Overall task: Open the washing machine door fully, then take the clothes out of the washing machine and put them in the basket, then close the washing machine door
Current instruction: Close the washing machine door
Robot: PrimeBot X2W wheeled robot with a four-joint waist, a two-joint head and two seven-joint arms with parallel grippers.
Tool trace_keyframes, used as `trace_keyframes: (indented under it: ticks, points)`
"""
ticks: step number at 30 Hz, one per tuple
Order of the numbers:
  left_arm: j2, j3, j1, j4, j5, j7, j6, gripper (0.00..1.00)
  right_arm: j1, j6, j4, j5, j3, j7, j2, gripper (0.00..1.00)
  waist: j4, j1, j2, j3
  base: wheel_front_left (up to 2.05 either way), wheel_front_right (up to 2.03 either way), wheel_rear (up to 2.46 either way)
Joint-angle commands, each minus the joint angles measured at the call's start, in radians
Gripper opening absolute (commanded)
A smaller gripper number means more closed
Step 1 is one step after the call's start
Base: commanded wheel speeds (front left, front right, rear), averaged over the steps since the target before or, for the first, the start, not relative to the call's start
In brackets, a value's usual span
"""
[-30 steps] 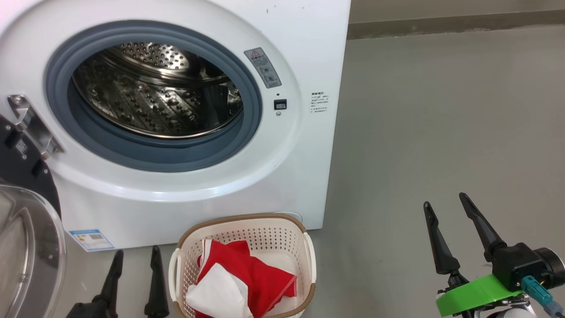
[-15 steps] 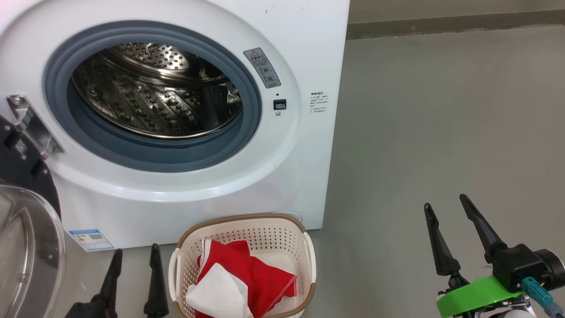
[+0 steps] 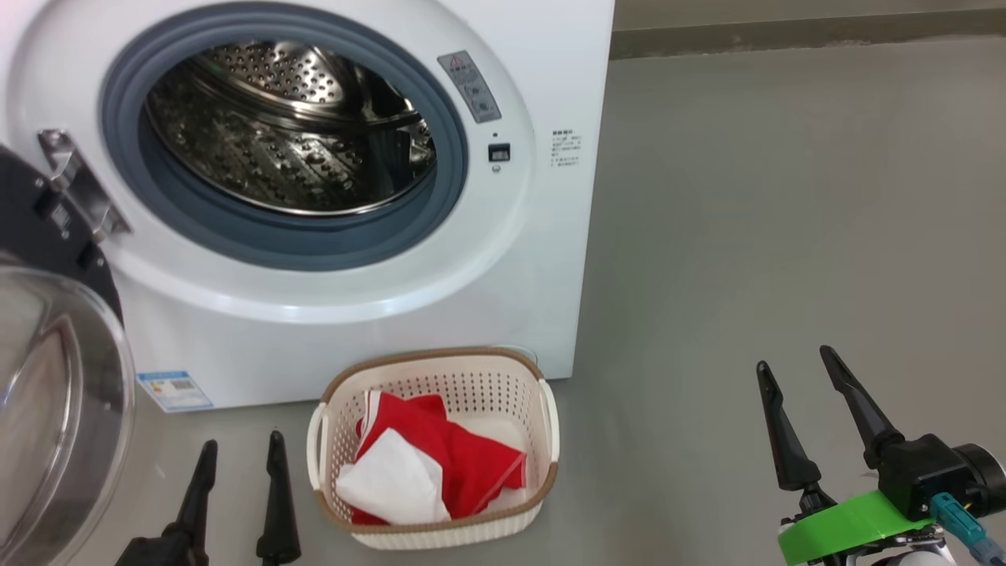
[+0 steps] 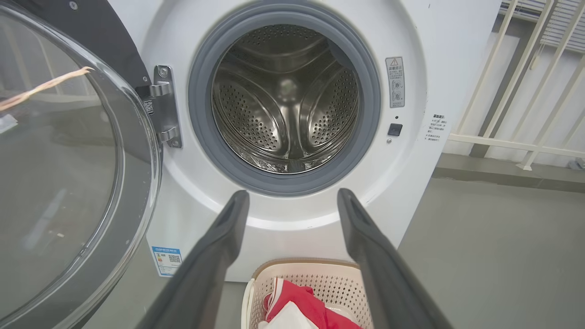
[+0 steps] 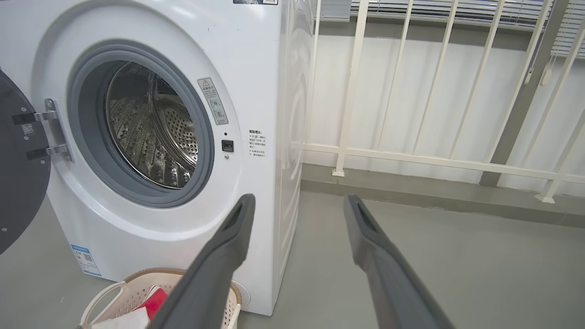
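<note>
Grey floor (image 3: pixel 786 196); white railing (image 5: pixel 434 160) along the pale wall (image 5: pixel 411 91).

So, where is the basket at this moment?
In the head view the basket stands on the floor in front of the washing machine, below its drum, just right of the left end effector, holding the red clothes.
</note>
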Motion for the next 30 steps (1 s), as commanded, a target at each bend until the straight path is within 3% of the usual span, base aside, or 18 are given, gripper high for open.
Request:
trace_keyframes:
  ticks: [1, 11, 25, 30]
  points:
    - [0.013, 0.029, -0.012, -0.033, 0.003, -0.005, 0.006, 1.0, -0.012, 0.003, -0.023, 0.002, 0.018, -0.006, -0.008, 1.0, 0.0, 0.0, 0.0, -0.001, -1.73, 1.73, 0.0]
    - [0.02, 0.017, -0.004, -0.047, 0.009, -0.004, 0.009, 1.0, -0.008, 0.003, -0.019, 0.004, 0.017, -0.006, -0.008, 1.0, 0.009, 0.0, 0.0, -0.008, -0.97, 0.97, 0.0]
    - [0.02, 0.004, -0.001, -0.055, 0.01, -0.004, 0.02, 1.0, 0.001, 0.003, -0.016, 0.006, 0.016, -0.006, -0.008, 1.0, 0.03, 0.0, 0.0, -0.018, -0.02, 0.02, 0.0]
    - [0.018, 0.005, -0.002, -0.073, 0.016, -0.003, 0.044, 1.0, 0.004, 0.003, -0.015, 0.021, 0.015, -0.006, -0.008, 1.0, 0.065, 0.0, 0.0, -0.019, 0.0, 0.0, 0.0]
